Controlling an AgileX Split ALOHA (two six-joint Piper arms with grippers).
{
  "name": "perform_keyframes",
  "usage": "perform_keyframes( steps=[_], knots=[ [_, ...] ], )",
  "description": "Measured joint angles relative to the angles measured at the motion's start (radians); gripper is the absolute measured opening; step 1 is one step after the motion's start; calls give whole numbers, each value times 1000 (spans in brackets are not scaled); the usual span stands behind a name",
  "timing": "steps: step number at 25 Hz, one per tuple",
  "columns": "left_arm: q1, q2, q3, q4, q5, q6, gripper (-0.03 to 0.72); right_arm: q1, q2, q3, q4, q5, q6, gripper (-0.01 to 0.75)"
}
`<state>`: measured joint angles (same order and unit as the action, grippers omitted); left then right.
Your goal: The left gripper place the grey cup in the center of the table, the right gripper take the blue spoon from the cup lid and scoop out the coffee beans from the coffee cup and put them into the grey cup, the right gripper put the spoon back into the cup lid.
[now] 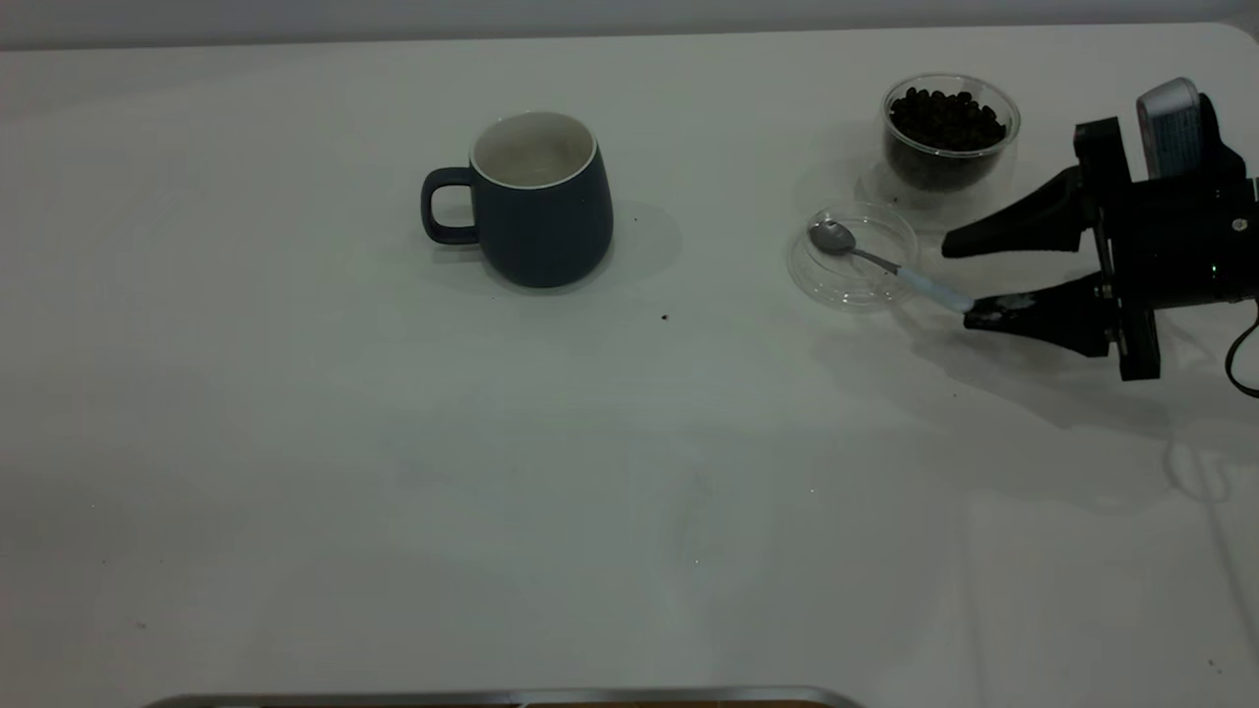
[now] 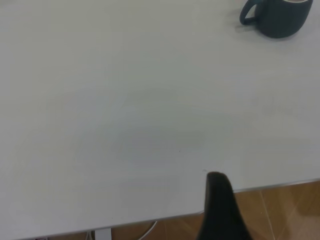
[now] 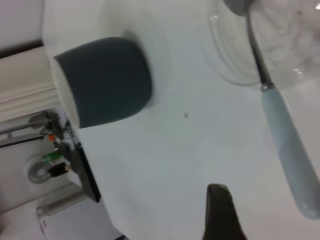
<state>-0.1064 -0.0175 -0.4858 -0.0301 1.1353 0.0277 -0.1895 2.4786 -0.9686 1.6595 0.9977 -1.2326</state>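
Nearest: bare table; left gripper parked at its near edge, jaws open. Mid: right gripper, jaws spread wide, straddling handle tip of blue spoon, whose bowl rests in cup lid. Grey cup already approx. centre. Farthest: coffee cup w/ coffee beans. Step: spoon pickup. Next: close on handle, lift.
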Motion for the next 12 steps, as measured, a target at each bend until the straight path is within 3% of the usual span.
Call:
perform_keyframes(
  steps=[12],
  knots=[
    [0, 0, 0, 0, 0, -3, 555, 0, -92, 0, -113, -114, 27, 518]
  ],
)
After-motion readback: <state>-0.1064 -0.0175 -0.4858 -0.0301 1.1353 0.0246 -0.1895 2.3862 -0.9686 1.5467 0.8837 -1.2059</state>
